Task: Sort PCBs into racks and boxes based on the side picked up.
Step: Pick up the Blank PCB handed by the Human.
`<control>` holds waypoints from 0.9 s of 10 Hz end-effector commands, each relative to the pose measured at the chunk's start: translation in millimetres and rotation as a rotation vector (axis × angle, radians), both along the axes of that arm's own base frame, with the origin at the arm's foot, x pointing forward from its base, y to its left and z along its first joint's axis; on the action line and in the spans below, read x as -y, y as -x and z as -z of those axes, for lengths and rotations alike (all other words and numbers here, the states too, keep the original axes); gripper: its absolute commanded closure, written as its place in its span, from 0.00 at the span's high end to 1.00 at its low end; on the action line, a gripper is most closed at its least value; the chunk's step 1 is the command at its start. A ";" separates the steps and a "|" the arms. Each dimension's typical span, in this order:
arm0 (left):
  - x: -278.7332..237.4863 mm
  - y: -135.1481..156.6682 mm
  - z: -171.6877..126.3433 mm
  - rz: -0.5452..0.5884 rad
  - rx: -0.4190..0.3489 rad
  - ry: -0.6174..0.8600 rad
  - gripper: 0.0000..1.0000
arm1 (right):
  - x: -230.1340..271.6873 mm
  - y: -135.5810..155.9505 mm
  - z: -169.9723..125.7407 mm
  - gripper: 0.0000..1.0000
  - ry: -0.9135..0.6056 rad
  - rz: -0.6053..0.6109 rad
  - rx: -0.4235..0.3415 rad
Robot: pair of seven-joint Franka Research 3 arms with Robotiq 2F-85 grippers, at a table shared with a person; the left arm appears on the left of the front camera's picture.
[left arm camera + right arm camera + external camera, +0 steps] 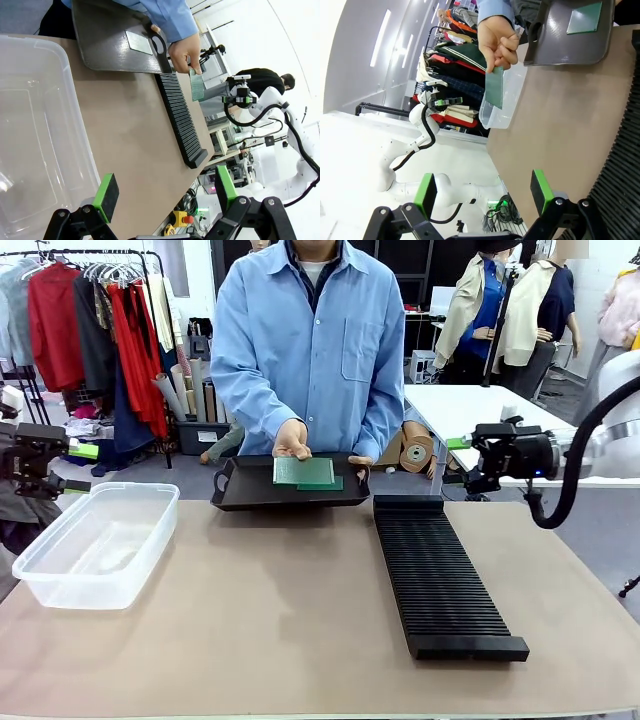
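Sorting scarcely begun: the rack (440,575) right of the tray (250,498) and the box (95,540) left of it stood empty, one PCB (325,483) lay on the tray, a second PCB (303,470) hung from the person's hand (292,438) just above it, and the left gripper (165,192) and right gripper (483,192) were well off to either side of it, jaws apart.

One green board (495,87) is held upright far ahead of the right claw (484,189), a second board (584,17) lies flat beyond it, the slotted black rack (620,150) runs beside that claw, and the clear tub (80,130) sits near the left claw (165,185).
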State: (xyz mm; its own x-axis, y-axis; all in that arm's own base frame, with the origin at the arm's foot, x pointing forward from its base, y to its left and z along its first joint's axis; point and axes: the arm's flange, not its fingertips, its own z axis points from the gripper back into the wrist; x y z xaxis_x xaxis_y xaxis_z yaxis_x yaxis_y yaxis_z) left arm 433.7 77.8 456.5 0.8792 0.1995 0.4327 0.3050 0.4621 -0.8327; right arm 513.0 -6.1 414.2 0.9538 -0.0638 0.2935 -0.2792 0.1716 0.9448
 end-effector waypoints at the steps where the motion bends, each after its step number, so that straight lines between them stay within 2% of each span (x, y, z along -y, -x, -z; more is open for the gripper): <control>1: -0.4 1.1 -1.1 0.003 0.002 0.003 1.00 | -11.0 -24.0 7.4 1.00 -0.014 0.003 0.009; 2: -0.4 1.1 -1.1 0.003 0.002 0.003 1.00 | -20.5 -32.6 15.3 1.00 -0.010 -0.028 0.030; 3: -0.4 1.1 -1.1 0.003 0.002 0.003 1.00 | -31.1 -42.9 24.2 1.00 0.002 -0.043 0.081; 5: -0.4 1.1 -1.1 0.003 0.002 0.003 1.00 | -46.7 -63.3 36.8 1.00 -0.059 -0.130 0.068; 7: -0.4 1.1 -1.1 0.003 0.002 0.003 1.00 | -61.9 -80.8 41.3 1.00 -0.063 -0.161 0.094; 9: -0.4 1.1 -1.1 0.003 0.002 0.003 1.00 | -77.3 -99.9 47.4 1.00 -0.058 -0.194 0.076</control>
State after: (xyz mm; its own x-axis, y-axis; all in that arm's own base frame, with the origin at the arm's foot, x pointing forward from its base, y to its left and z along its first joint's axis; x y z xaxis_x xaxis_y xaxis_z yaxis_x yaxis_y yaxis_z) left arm 433.7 77.8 456.5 0.8793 0.1993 0.4325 0.3049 0.4622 -0.8327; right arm 599.1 65.0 367.5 0.9308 0.0899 0.3543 -0.3613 0.0784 0.9292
